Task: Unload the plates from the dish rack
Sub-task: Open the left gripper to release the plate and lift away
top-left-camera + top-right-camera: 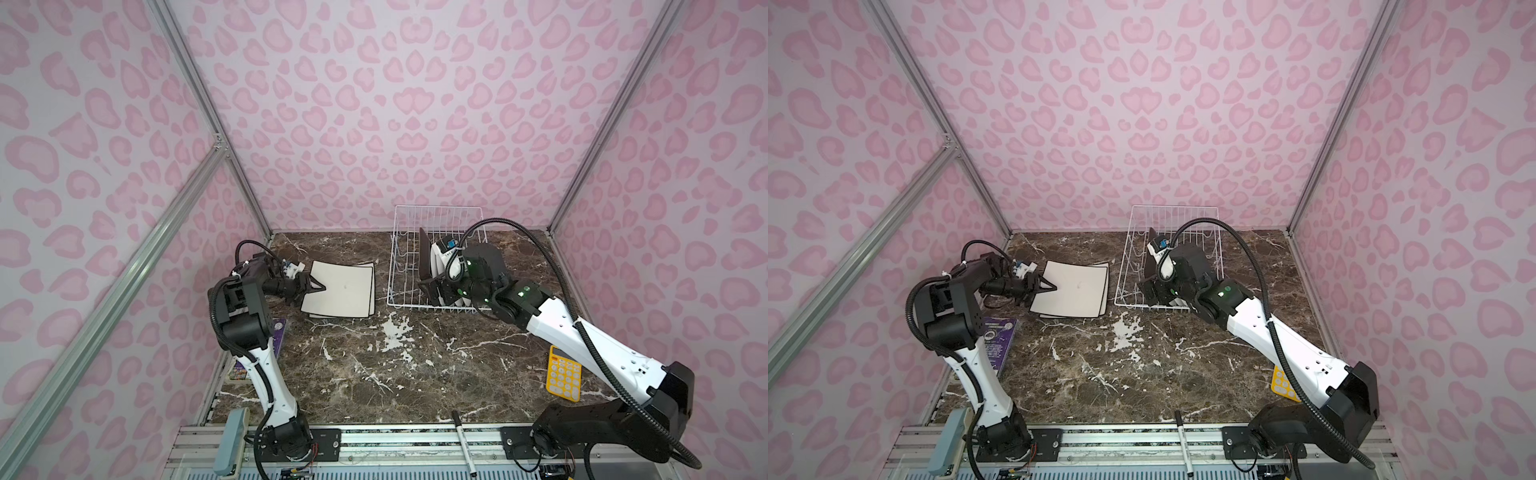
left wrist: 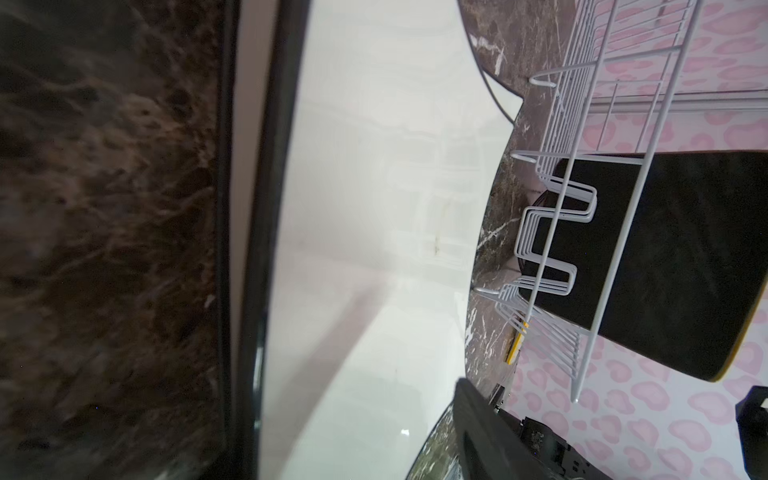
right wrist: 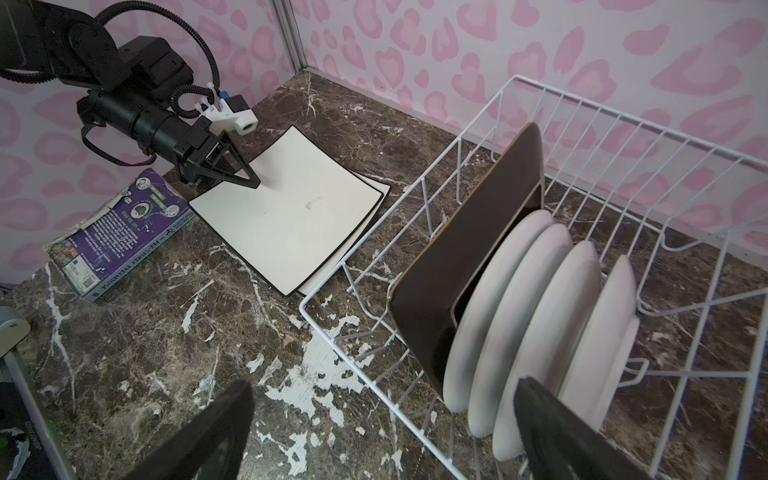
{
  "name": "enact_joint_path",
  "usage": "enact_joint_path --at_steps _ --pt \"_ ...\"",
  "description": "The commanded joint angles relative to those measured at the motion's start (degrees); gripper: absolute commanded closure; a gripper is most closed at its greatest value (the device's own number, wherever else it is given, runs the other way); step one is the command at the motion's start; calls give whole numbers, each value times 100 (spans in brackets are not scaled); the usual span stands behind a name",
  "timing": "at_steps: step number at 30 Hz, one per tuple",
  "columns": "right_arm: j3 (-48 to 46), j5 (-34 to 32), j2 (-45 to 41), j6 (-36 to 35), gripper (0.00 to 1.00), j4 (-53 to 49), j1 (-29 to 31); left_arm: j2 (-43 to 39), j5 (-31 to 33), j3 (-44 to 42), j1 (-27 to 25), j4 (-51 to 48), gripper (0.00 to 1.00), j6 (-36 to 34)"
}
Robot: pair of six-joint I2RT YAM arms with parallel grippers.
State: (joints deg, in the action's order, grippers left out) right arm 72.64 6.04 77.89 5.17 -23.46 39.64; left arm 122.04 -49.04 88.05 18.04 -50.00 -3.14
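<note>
A pen [image 1: 464, 442] is being carried by the front rail [image 1: 395, 445]. The right gripper [image 3: 384, 384] is being held wide over the rack [image 1: 409, 266]; the left gripper [image 1: 312, 292], parted, at a white plate [image 1: 340, 291] edge.

Your two top views sit side by side, high above the front rail, and look down and back over the whole marble table [image 1: 374, 365] and the dish rack [image 1: 407, 266]. Your left wrist camera lies very close over the white square plate [image 2: 374, 208] and faces the rack. Your right wrist camera hangs near the rack's front corner and looks across the round plates [image 3: 528, 316] to that same square plate.
</note>
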Motion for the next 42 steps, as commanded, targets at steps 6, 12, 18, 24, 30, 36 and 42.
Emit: enact_joint_path --at_steps 6,12,18,24,30,36,42 --pt "179 17 215 -25 1 78 2 -259 299 -14 -3 51 35 205" --pt "300 11 354 -21 1 10 5 -227 609 -7 4 96 35 322" --pt "372 -32 342 52 1 -39 18 -142 807 106 5 43 35 409" --pt "286 -22 314 169 1 55 91 -206 995 116 1 -17 35 399" --pt "252 -167 250 117 1 -42 144 -374 1223 12 -2 172 34 593" --pt "48 -496 36 98 1 140 132 -801 1537 -254 -24 698 32 948" --pt "-83 -817 -129 51 1 347 123 -1282 1923 -408 -18 1128 30 1230"
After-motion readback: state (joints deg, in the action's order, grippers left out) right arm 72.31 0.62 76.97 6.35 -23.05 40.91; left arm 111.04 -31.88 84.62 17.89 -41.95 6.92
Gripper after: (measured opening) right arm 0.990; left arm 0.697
